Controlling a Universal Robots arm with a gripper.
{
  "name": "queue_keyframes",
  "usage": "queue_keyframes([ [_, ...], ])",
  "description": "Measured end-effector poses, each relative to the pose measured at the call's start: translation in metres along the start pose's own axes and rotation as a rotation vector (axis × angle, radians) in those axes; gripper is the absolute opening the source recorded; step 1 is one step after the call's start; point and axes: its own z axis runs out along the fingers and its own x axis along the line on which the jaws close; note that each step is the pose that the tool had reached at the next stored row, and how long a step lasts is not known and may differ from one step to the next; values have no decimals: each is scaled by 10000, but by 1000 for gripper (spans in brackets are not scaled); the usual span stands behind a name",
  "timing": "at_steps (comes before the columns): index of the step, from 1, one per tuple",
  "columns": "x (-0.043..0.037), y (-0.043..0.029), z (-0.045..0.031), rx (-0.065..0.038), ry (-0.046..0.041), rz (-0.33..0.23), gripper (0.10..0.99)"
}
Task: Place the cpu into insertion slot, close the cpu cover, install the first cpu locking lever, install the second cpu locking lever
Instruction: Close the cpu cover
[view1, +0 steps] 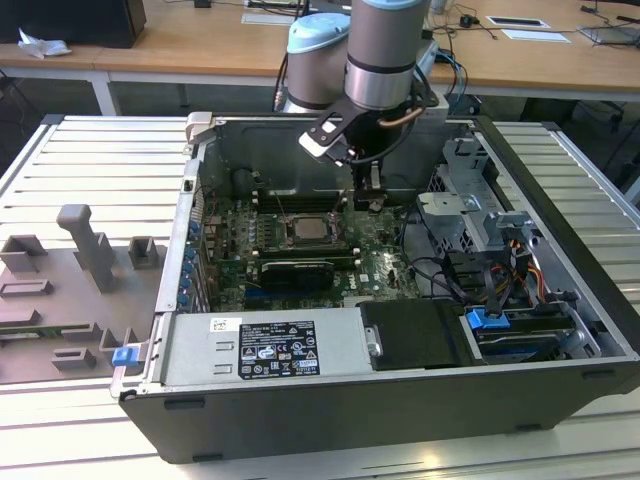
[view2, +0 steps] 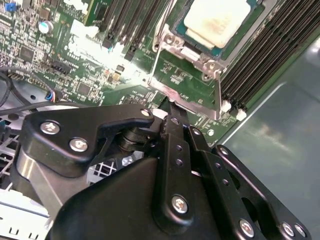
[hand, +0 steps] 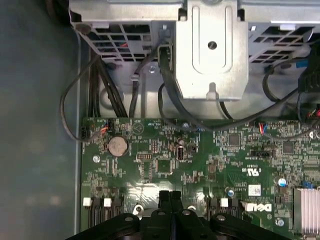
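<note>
While the arm (view1: 385, 50) points down into the case (view1: 300, 425), hand (view2: 170, 107) clenched, just beside the insertion slot (view2: 172, 42)

Robotics laboratory: opened computer case (view1: 330, 425) on a slatted metal table (view1: 90, 160), robot arm (view1: 385, 50) above, wooden office desks (view1: 200, 40) at twelve o'clock.

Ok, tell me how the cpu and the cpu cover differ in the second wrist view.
The cpu is a solid, pale beige square, while the cpu cover is a silvery metal frame with an open middle. The cpu sits in the centre, and the cpu cover stands open to one side of it. Only the cpu appears to lie flat at the socket.
</note>
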Motion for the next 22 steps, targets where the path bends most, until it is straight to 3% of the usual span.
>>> queue_keyframes([
  [22, 1, -86, -4, 0, 0, 0, 106],
])
